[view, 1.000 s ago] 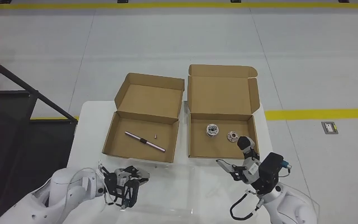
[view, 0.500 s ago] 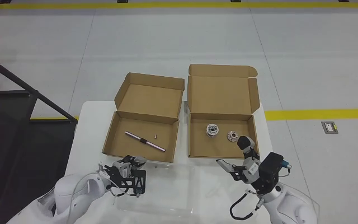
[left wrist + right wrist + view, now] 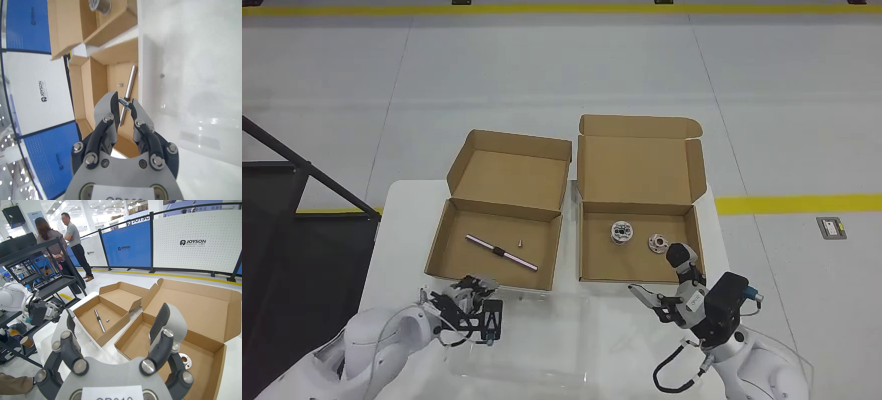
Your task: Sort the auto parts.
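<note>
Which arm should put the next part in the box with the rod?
Left, probably. The left gripper is shut on a bolt, close to the near wall of the box holding the rod. The right gripper is open and empty, beside the other box.

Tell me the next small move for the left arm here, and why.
Probably carry the left gripper forward over the left cardboard box and release there. It is shut on a small bolt, just short of the box's near wall, and that box already holds a metal rod and a similar small screw.
</note>
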You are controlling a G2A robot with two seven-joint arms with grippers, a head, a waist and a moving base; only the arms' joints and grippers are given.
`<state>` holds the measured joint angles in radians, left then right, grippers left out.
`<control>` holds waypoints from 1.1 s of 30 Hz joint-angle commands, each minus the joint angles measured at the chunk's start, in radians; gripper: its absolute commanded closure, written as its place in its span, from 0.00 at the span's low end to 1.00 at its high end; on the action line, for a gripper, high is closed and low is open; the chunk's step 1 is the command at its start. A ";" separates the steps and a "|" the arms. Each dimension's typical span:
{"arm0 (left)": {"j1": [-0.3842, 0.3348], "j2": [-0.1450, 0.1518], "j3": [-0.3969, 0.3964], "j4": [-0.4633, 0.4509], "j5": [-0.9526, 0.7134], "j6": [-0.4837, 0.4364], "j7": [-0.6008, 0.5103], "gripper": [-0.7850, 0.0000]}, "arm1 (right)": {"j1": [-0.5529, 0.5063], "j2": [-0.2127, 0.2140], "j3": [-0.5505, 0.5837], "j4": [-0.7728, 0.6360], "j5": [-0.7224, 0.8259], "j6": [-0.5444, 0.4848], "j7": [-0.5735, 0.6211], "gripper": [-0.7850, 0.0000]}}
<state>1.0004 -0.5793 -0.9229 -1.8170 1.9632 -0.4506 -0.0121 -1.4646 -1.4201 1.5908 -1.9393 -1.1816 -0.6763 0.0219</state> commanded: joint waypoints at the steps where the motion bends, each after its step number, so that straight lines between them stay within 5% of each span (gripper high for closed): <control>1: -0.055 -0.020 0.017 0.053 -0.018 -0.003 0.035 1.00 | 0.000 0.000 0.000 0.000 0.000 0.000 0.000 0.00; 10: -0.346 -0.163 0.196 0.319 -0.103 -0.103 0.129 1.00 | 0.000 0.000 0.000 0.000 0.000 0.000 0.000 0.00; 19: -0.615 -0.375 0.424 0.727 -0.187 -0.246 0.125 1.00 | 0.000 0.000 0.000 0.000 0.000 0.000 0.000 0.00; 27: -0.728 -0.547 0.529 1.048 -0.214 -0.245 0.128 1.00 | 0.000 0.000 0.000 0.000 0.000 0.000 0.000 0.00; 33: -0.759 -0.623 0.547 1.194 -0.215 -0.224 0.168 1.00 | 0.000 0.000 0.000 0.000 0.000 0.000 0.000 0.00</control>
<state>0.2450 -1.1950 -0.3762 -0.6441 1.7481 -0.6771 0.1456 -1.4646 -1.4201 1.5908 -1.9393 -1.1816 -0.6763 0.0219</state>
